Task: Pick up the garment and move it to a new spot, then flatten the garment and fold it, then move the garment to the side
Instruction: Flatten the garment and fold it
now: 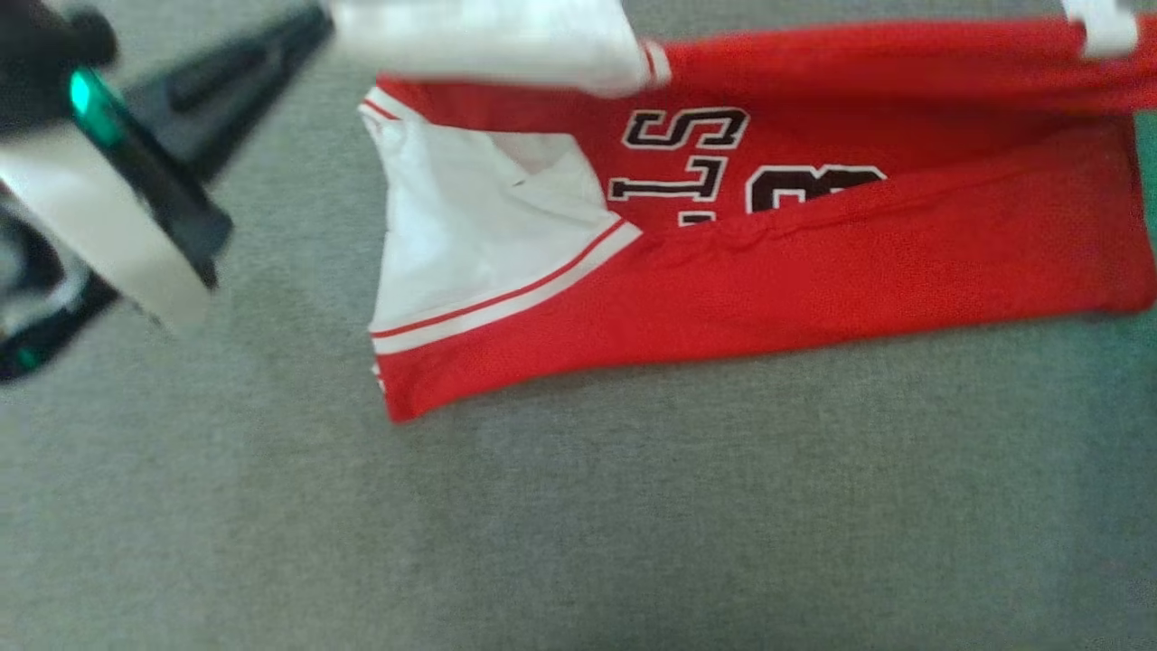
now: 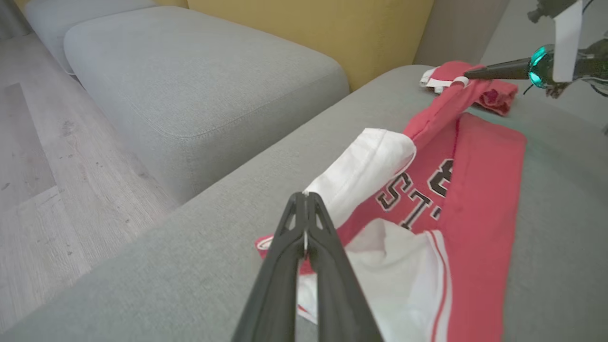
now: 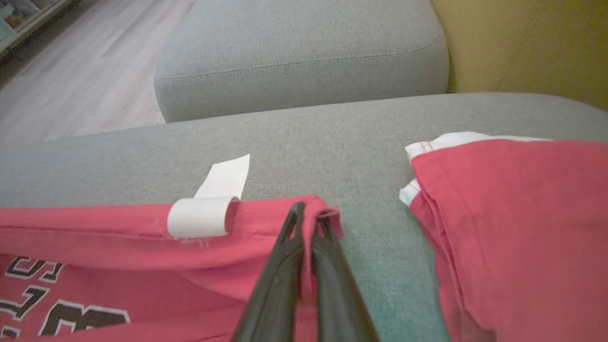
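The garment (image 1: 777,262) is a red jersey with white sleeves and black lettering, lying partly folded on a grey sofa cushion (image 1: 578,506). Its far long edge is lifted off the cushion and stretched between my two grippers. My left gripper (image 2: 304,195) is shut on the tip of a white sleeve (image 2: 365,166); in the head view this gripper (image 1: 316,22) sits at the top left. My right gripper (image 3: 308,211) is shut on the red hem (image 3: 266,228), beside a white label (image 3: 202,216). The left wrist view shows the right gripper (image 2: 468,74) at the upper right.
A second red garment (image 3: 513,228) lies folded on the same cushion, just beyond the right gripper. Another grey cushion (image 2: 199,80) and a yellow backrest (image 2: 313,28) stand behind. Wooden floor (image 2: 42,190) drops off past the cushion's edge.
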